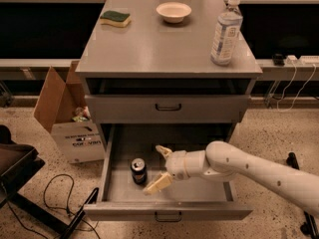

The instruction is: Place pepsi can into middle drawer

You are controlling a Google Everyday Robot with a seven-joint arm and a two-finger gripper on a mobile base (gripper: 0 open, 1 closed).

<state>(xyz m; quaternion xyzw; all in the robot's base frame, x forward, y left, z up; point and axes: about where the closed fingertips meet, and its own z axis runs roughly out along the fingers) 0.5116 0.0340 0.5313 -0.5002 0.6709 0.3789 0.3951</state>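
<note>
The pepsi can (138,171) stands upright on the floor of the open middle drawer (199,193), near its left wall. My gripper (159,167) is inside the drawer just right of the can. Its two cream fingers are spread open and hold nothing. One finger (163,151) points toward the back, the other (157,184) toward the front; the front one lies close to the can. My white arm reaches in from the lower right.
The upper drawer front (167,106) is closed above. On the cabinet top stand a water bottle (226,31), a white bowl (173,11) and a green-yellow sponge (115,18). A cardboard box (70,118) sits left of the cabinet; cables lie on the floor.
</note>
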